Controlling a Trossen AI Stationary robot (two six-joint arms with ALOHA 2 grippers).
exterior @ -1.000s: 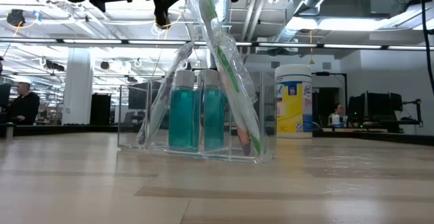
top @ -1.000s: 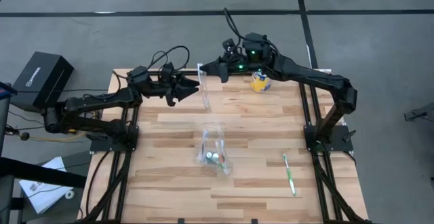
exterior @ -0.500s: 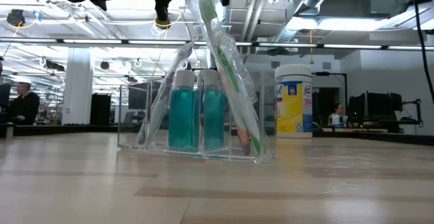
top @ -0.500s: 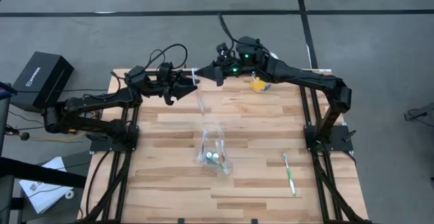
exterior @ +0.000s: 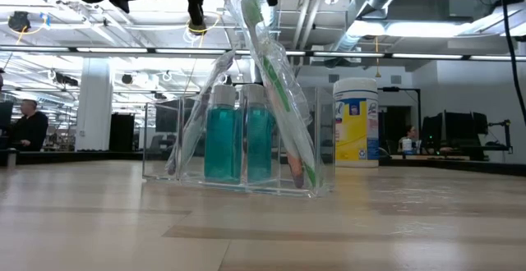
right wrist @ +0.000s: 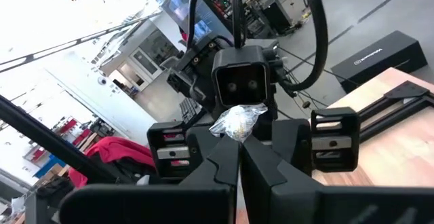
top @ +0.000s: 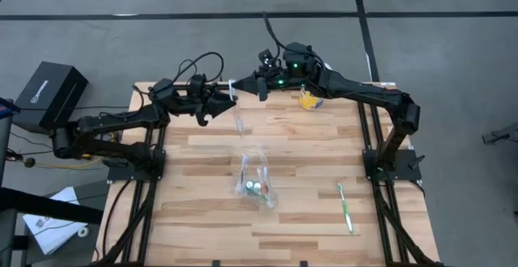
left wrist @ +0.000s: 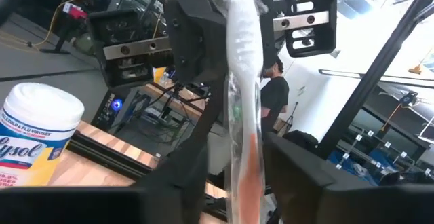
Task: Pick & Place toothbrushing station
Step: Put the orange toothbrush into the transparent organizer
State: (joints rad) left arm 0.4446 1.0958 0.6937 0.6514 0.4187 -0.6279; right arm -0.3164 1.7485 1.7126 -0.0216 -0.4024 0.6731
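Right claw [top: 261, 86]: closed on the upper end of a clear plastic bag [top: 237, 105]; being held above the far middle of the tabletop [top: 307, 146]. In the right wrist view the crumpled bag top [right wrist: 237, 121] is being pinched between the fingers.

Left claw [top: 220, 103]: facing the right claw, just left of the bag; fingers appear parted on either side of the sleeve, which in the left wrist view [left wrist: 243, 108] is seen to hold a single white-and-orange toothbrush. Whether contact is being made cannot be told.

Clear station holder [top: 256, 180]: standing at the tabletop's centre, two teal tubes [exterior: 238, 144] and bagged brushes [exterior: 275, 82] inside.

Loose green toothbrush [top: 346, 207]: lying near the right edge, well apart.

Wipes canister [top: 311, 97]: far side, right of the claws.

Handling note, as judgement: a hand-over or bag opening is being attempted; the sleeve is best kept taut and vertical, the left fingers being closed squarely on the film before any release, lest the brush slip out.
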